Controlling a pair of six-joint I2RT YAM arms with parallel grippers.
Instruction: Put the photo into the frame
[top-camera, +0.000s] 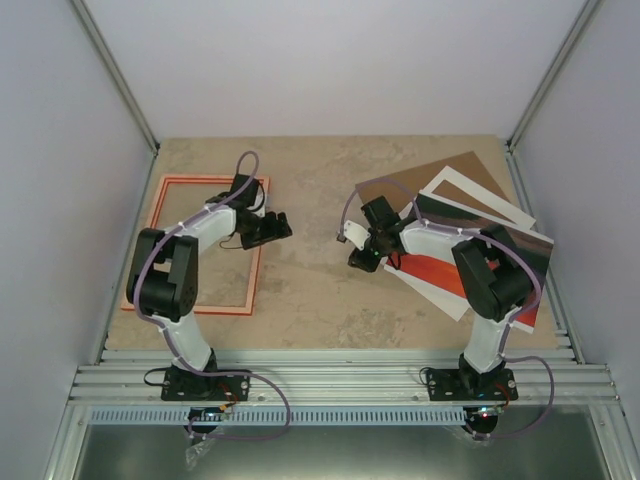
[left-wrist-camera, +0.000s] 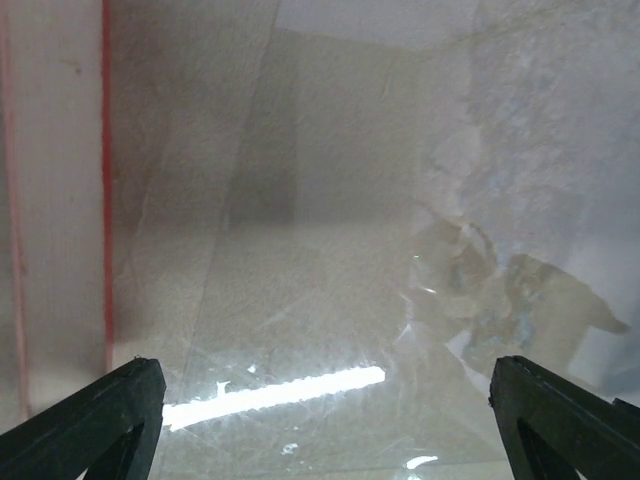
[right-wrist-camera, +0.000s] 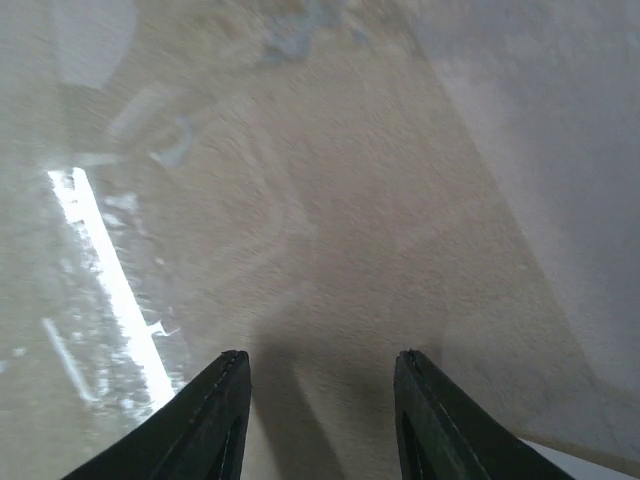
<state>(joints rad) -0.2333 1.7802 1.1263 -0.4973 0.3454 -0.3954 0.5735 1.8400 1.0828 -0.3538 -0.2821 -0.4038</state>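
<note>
The frame (top-camera: 195, 180) lies flat at the left of the tabletop (top-camera: 310, 290). The left jaws hang wide open and empty over bare tabletop just right of the frame, and its red edge shows at the left of that wrist's view. The photo (top-camera: 440, 280) lies face up at the right, well apart from the frame and partly under the right arm, with a brown backing board (top-camera: 420, 178) just beyond it. The right jaws stand roughly half parted above bare tabletop near the photo's left edge, gripping nothing.

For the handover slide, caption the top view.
Left arm across the frame, right arm across the photo, both jaws open and empty.
</note>
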